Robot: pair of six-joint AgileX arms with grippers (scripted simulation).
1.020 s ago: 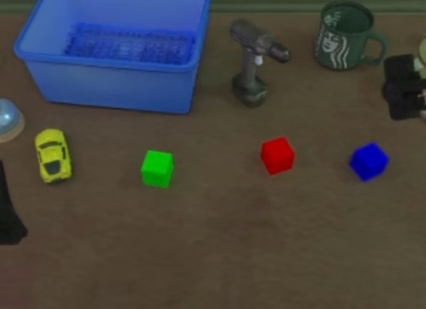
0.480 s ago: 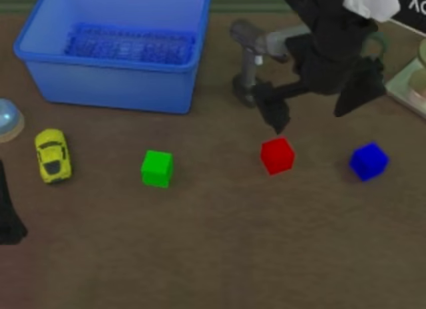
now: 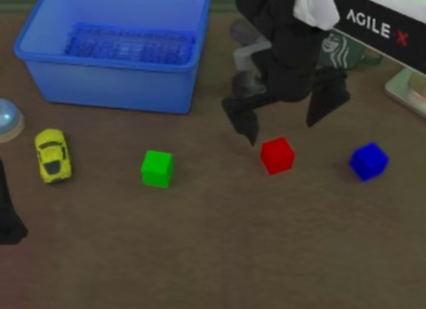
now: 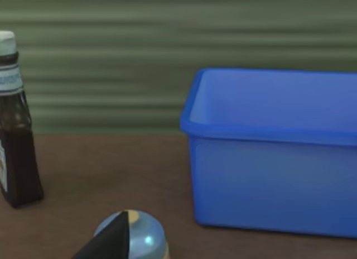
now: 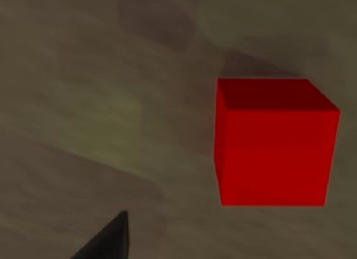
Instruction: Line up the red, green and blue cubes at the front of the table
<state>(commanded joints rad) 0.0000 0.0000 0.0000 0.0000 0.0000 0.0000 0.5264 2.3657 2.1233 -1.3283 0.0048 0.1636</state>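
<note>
Overhead: right gripper hovering just behind red cube, fingers spread wide, grasping nothing. Red cube sitting mid-table, between green cube to the left and blue cube to the right, all three well apart in a rough row. Right wrist view showing red cube on bare wood, one dark fingertip off to its side, not touching. Left gripper idling at the table's left edge, finger state not visible. Blue bin standing at back left, yellow toy car near the left edge.
</note>
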